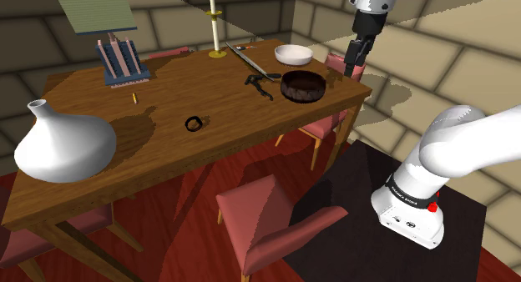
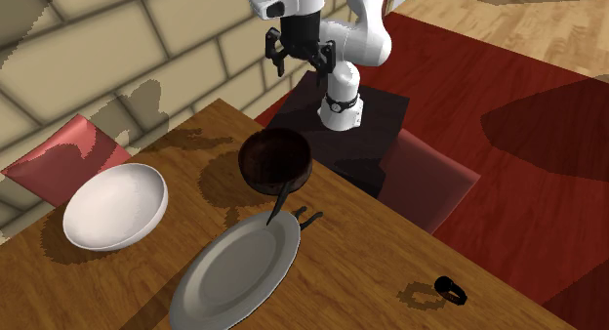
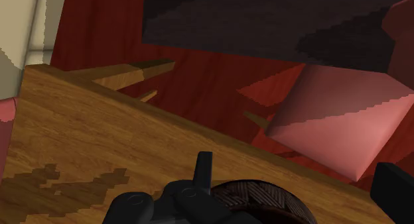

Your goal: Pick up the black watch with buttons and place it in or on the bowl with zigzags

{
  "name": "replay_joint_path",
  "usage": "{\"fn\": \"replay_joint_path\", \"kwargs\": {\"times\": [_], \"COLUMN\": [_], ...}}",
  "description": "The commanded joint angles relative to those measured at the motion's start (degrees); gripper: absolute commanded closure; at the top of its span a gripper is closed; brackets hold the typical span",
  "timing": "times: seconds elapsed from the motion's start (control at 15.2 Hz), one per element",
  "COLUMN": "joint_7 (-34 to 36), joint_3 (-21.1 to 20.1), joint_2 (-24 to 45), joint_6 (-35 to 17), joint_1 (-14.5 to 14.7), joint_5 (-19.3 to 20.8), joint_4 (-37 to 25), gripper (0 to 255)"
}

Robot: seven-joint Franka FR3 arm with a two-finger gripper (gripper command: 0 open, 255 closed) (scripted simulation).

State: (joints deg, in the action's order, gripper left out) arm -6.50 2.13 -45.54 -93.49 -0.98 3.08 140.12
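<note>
The black watch (image 1: pixel 194 123) lies by itself on the wooden table (image 1: pixel 150 168); it also lies near the table's edge in the second exterior view (image 2: pixel 451 290). A dark brown bowl with a ribbed, patterned wall (image 1: pixel 301 85) (image 2: pixel 275 160) (image 3: pixel 265 195) stands near the table's corner. My gripper (image 1: pixel 352 70) (image 2: pixel 298 57) (image 3: pixel 298 188) hangs in the air above that corner, just beyond the dark bowl and far from the watch. Its fingers (image 3: pixel 202 173) stand wide apart with nothing between them.
A plain white bowl (image 1: pixel 293 53) (image 2: pixel 114 205) and a grey plate (image 2: pixel 239 271) sit by the dark bowl, with a dark utensil (image 1: pixel 259 82) beside them. A big white vase (image 1: pixel 63 143), a lamp (image 1: pixel 100 13) and a candlestick (image 1: pixel 214 26) stand farther along. Red chairs (image 1: pixel 259 218) (image 3: pixel 338 123) flank the table.
</note>
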Motion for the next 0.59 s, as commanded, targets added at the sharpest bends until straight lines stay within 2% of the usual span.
{"fn": "replay_joint_path", "kwargs": {"times": [0.0,0.53], "joint_7": [0.0,10.5], "joint_3": [0.0,-8.4], "joint_2": [0.0,10.0], "joint_6": [0.0,-7.1], "joint_1": [0.0,3.3], "joint_5": [0.0,-5.8], "joint_4": [0.0,-3.1], "gripper": [0,0]}}
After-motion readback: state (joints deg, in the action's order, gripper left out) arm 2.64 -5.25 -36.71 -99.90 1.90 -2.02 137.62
